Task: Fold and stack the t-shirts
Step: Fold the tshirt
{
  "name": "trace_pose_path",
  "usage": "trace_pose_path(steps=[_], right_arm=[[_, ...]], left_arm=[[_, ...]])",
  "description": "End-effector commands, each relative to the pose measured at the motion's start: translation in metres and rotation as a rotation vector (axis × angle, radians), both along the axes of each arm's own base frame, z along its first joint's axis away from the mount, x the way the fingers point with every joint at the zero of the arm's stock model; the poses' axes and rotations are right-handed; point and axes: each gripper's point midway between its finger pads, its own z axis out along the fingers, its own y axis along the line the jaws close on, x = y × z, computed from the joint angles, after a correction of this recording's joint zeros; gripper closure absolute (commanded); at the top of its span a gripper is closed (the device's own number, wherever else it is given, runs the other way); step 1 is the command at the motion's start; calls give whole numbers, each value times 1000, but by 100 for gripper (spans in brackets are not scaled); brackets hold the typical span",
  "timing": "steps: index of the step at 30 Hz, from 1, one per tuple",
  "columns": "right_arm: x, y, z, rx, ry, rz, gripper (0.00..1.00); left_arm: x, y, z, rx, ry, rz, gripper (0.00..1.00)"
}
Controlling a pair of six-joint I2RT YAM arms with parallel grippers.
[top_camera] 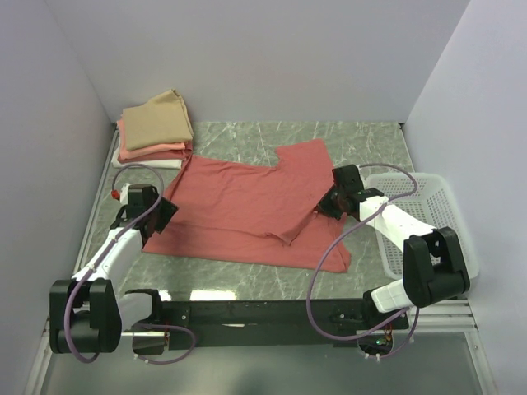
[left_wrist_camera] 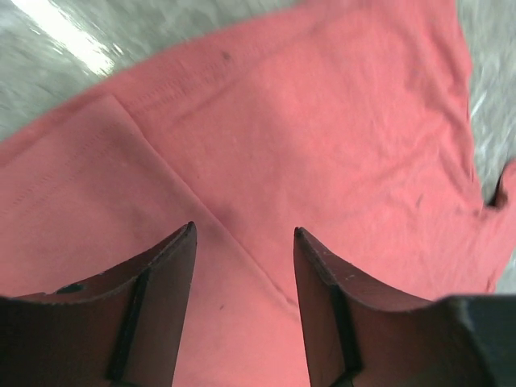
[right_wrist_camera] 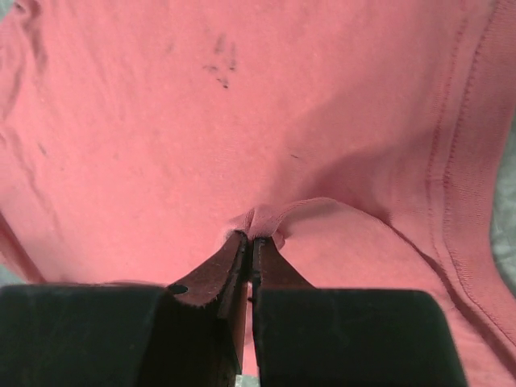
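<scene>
Nearest the arms, the left gripper [left_wrist_camera: 243, 230] stood with its jaws spread apart over the left part of the salmon-red shirt [top_camera: 247, 206]. In its wrist view the edge of a fabric layer ran diagonally across the fabric and passed under the gap between the two fingers. Nothing was caught between them, and I could not tell whether the tips touched the cloth.

On the other side, the right gripper [right_wrist_camera: 250, 238] had its jaws pressed together on the same shirt, pinching a small raised pucker of fabric near the garment's right edge, close to a double-stitched hem.

The shirt lay spread across the middle of the marble-patterned table [top_camera: 346, 140], mostly flat, with a loose fold and wrinkles on its right half. A white perforated basket [top_camera: 428, 197] sat just beside the right arm at the table's right edge.

Farther back, in the far left corner, four folded shirts were stacked: a tan shirt [top_camera: 158, 119] on top, a pink shirt [top_camera: 152, 150] beneath it, then a red shirt, and a white shirt [top_camera: 148, 163] at the bottom. The stack lay just beyond the red shirt's far left corner.
</scene>
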Motion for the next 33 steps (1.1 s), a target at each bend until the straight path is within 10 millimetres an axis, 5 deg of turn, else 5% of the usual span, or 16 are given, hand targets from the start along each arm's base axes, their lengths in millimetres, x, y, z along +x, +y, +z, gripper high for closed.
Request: trace_pose_path(steps=[1,6,9,12,17,22,26,33], right_arm=[[26,4,26,14,-102,2,100],[27,-1,28,1,-122,-1,85],[30,-5,34,-2,-148,12,49],[29,-8,47,-41,-191,47,34],[1,2,45,-124,-211,160,41],[-52,50,15,-172,-203,379,60],[-66,69,1,-226,-173,454,73],[-62,90,-19,-333,-106,512,76]], left_arm=[[11,12,16,37,-33,101,44],[16,17,14,54,-15,140,44],[19,17,11,53,5,141,44],[21,15,12,51,0,138,44],[23,8,13,28,-14,123,44],[22,6,15,24,-23,111,44],[23,4,19,17,-34,103,44],[24,3,25,17,-47,96,44]])
